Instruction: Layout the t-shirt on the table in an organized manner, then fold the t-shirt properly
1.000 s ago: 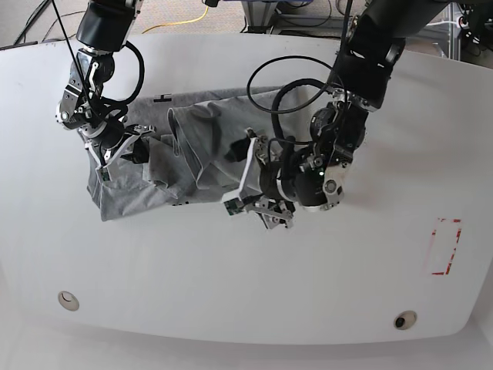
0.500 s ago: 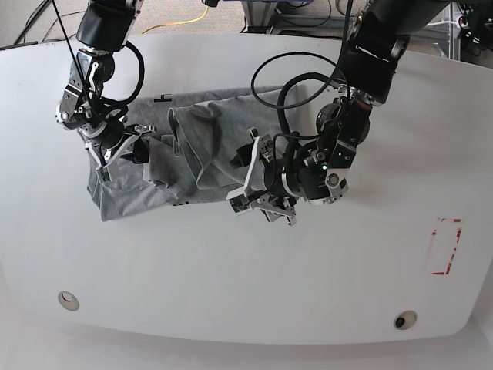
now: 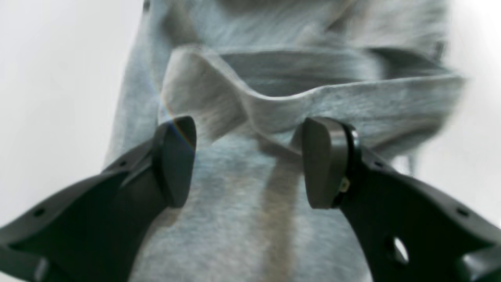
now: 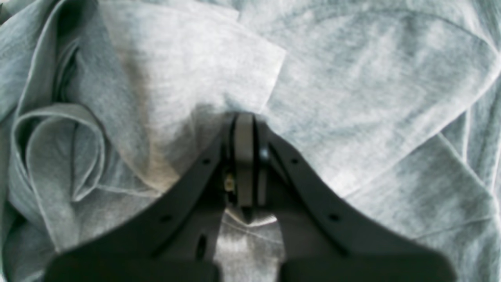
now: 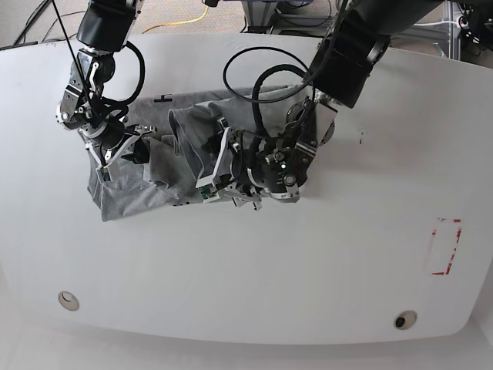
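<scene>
Just ahead of the left gripper (image 3: 248, 164), jaws spread w/ nothing between, a raised hem fold of the t-shirt (image 5: 192, 154) sits bunched on the table (image 5: 323, 270); right gripper (image 4: 244, 156) pinches cloth: layout step, next likely nip that fold & spread.

yellow cable (image 5: 179, 23), black cables (image 5: 31, 19), metal frame (image 5: 435, 31)
</scene>
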{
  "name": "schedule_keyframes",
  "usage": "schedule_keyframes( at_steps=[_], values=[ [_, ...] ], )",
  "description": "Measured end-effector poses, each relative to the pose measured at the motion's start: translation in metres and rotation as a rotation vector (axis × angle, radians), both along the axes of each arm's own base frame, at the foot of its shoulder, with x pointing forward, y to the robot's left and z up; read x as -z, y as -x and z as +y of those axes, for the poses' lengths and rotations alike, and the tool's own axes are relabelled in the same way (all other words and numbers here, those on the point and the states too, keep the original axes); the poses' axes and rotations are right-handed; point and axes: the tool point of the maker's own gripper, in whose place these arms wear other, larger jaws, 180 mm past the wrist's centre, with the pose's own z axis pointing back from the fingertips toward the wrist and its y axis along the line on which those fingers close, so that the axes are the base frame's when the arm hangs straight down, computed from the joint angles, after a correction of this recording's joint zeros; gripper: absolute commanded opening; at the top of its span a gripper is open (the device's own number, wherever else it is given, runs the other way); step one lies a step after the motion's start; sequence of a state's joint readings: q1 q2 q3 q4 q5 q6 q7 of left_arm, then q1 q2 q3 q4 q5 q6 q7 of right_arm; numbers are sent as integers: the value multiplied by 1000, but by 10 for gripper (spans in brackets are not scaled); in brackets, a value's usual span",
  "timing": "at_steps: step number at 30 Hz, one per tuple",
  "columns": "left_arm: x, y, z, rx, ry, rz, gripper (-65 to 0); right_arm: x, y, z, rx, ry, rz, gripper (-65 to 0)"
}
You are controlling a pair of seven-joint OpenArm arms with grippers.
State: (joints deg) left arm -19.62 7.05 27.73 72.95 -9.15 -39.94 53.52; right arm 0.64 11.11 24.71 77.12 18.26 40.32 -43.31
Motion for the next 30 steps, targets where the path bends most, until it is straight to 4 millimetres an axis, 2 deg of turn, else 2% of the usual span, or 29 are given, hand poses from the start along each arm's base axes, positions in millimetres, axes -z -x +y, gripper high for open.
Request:
schedule_keyframes(
  at_steps=[6,9,10,14,20,27,30],
  values=[
    [-1,-6,-10,0,23,10,-244,0,0,0,-2,1,4,-637],
    [-5,-11,-11,-3,40,-3,-169,0,0,0,-2,1,4,-637],
    [-6,-11,-12,-4,43,-5,-118,0,0,0,-2,1,4,-637],
    [-7,-11,-12,-4,49,-7,0,0,0,0,-2,1,4,-637],
    [-6,-11,-12,-4,48,-5,0,0,0,0,-1,1,5,-637],
    [-4,-22,-11,-46,59,1,0,0,0,0,-1,1,5,-637],
    [3,-22,-10,-56,51,21,0,0,0,0,-1,1,5,-637]
  ],
)
